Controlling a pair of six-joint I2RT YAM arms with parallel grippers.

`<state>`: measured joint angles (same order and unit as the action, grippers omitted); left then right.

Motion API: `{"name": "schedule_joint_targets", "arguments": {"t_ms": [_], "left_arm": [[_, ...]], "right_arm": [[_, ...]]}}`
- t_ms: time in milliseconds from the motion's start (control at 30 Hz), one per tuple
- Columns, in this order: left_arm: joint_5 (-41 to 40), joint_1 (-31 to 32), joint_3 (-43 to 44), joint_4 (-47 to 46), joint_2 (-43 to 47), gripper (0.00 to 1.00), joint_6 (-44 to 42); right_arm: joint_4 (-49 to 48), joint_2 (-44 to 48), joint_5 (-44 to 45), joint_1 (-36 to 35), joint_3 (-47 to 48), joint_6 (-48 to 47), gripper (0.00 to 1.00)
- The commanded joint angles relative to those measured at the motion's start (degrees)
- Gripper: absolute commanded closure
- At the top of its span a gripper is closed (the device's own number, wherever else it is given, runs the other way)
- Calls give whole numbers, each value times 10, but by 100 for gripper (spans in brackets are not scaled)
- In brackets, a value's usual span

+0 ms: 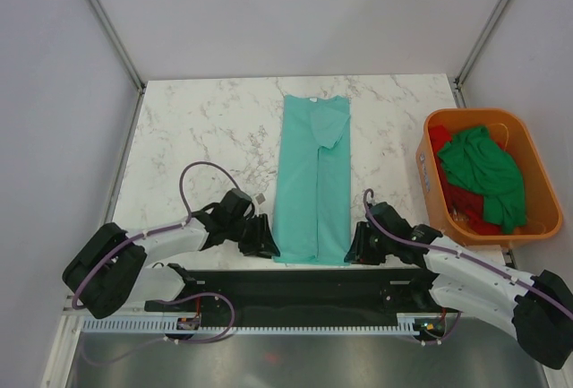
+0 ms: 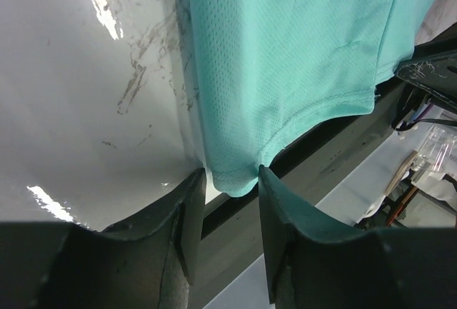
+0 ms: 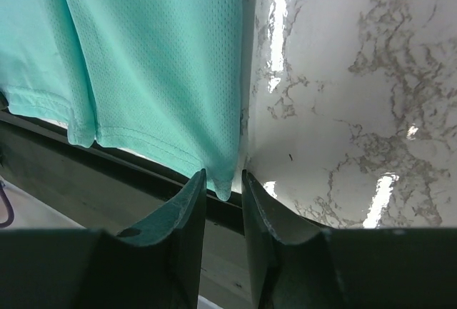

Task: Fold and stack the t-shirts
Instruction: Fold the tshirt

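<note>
1. Leftmost in the top view, the left arm reaches in from the near left corner of the marble table [image 1: 206,128], and the left gripper [image 1: 266,246] sits at the near left corner of the teal t-shirt [image 1: 313,173].
2. Its wrist camera shows the left gripper [image 2: 232,180] with its two dark fingers [image 2: 186,216] spread. The hemmed corner of the teal t-shirt [image 2: 285,52] hangs over the table [image 2: 86,109] edge into the gap between them. Daylight shows on either side of the cloth, so this is a straddle rather than a pinch.
3. At the middle of the table, the teal t-shirt lies flat as a long narrow strip. Both sides are folded inward, the collar is at the far end, and the hem is at the near edge. One short sleeve lies folded across the upper part.
4. The right gripper [image 1: 356,249] sits at the near right corner of the strip. In the right wrist view, the right gripper [image 3: 224,180] has its fingers [image 3: 189,209] parted by a narrower gap. The corner of the teal t-shirt [image 3: 157,52] dips into that gap at the table [image 3: 343,95] edge.
5. Farthest right, the orange tub [image 1: 428,168] stands on the table, apart from the strip. It holds a crumpled dark green t-shirt [image 1: 483,168] on top of a red t-shirt [image 1: 474,218].
</note>
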<state>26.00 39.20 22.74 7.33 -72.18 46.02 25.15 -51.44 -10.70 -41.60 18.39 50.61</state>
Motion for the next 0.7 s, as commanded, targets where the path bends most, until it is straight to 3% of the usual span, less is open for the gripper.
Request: {"name": "schedule_joint_targets", "arguments": {"t_ms": [0,100,133,233,267,367,667], "left_arm": [[-21,5,-16,27,0,58,8],[-18,7,-16,26,-3,68,8],[-18,7,-16,27,-3,79,8],[-13,6,-11,26,-2,98,13],[-11,7,-10,25,-1,98,15],[-11,7,-10,25,1,98,23],[-5,8,3,23,15,98,55]], "right_arm": [[-4,7,0,1,-12,14,66],[-4,15,-1,1,-17,18,72],[-4,17,-1,1,-19,20,74],[-2,25,-4,0,-20,27,87],[-2,29,-4,2,-21,27,93],[-1,35,-5,0,-19,30,100],[-1,43,9,1,7,30,100]]}}
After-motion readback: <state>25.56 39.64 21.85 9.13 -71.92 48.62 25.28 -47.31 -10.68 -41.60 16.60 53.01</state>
